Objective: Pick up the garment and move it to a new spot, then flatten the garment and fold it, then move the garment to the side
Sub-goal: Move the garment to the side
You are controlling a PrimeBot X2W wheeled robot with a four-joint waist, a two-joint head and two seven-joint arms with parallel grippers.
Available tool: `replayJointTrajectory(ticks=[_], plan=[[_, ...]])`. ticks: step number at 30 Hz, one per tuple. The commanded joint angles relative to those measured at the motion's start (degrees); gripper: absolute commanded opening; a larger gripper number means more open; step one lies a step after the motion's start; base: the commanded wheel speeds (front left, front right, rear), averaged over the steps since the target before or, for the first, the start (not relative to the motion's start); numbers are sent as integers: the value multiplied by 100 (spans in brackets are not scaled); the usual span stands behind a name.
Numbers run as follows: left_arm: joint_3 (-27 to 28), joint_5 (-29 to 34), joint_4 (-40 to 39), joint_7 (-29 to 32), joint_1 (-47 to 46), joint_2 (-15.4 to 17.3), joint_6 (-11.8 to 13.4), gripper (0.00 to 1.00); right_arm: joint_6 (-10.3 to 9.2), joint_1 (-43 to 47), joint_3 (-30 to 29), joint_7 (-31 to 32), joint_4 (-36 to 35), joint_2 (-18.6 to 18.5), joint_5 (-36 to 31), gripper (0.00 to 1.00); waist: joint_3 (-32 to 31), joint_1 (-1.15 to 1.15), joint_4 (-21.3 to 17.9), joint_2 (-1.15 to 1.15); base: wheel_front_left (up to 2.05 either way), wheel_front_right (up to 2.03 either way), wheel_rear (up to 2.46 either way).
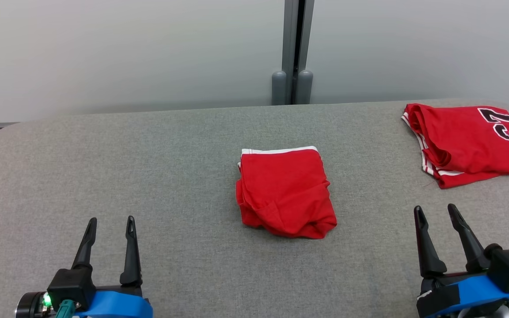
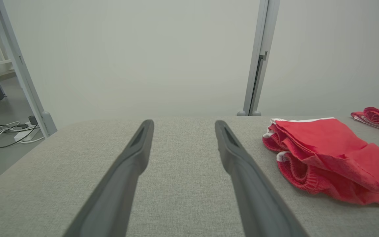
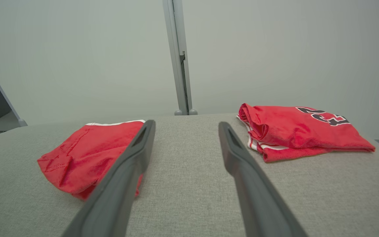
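The garment [image 1: 285, 192], red shorts by the look of its white-trimmed band, lies in the middle of the frame in the head view. It is bundled into a rough square with a rumpled, rounded lower edge. It rests on a grey surface [image 1: 148, 154] with a coarse woven covering and rounded corners.

Both claws sit low in that view, well apart from the garment: the left claw [image 1: 111, 219] at lower left and the right claw [image 1: 435, 206] at lower right. Each has its two long, dark, tapering fingers spread wide with nothing between them. This flanking, empty stance probably leaves either arm free to reach in.

A red jersey [image 1: 471, 141] with black numerals and striped trim lies folded at upper right, likely set aside to keep the centre free. Both cloths look soft and limp, so they should sag when lifted.
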Motion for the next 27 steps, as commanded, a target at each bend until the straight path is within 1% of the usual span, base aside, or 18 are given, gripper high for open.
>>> replayJointTrajectory(ticks=[1,8,12,16,21,27], plan=[[-26,-20,-26,5,40,42,36,100,1,92,-15,39,-42,32,-27,100,-2,0,4,0,0,0,0],[-66,-38,-47,-9,-17,45,60,100,1,41,-86,132,-18,59,-59,100,22,0,85,0,0,0,0],[-92,-31,-62,-18,-143,45,72,100,1,-319,-7,168,-2,57,-150,100,115,0,184,0,0,0,0],[-133,-54,-58,-35,-237,36,76,100,1,-840,221,267,134,-52,-240,100,256,0,295,0,0,0,0],[-219,-74,-31,-73,-405,8,71,100,1,-1697,498,432,490,-148,-289,100,505,0,472,0,0,0,0],[-301,-101,86,-162,-664,-41,58,100,1,-2413,664,512,1273,-255,-302,100,792,0,744,0,0,0,0]])
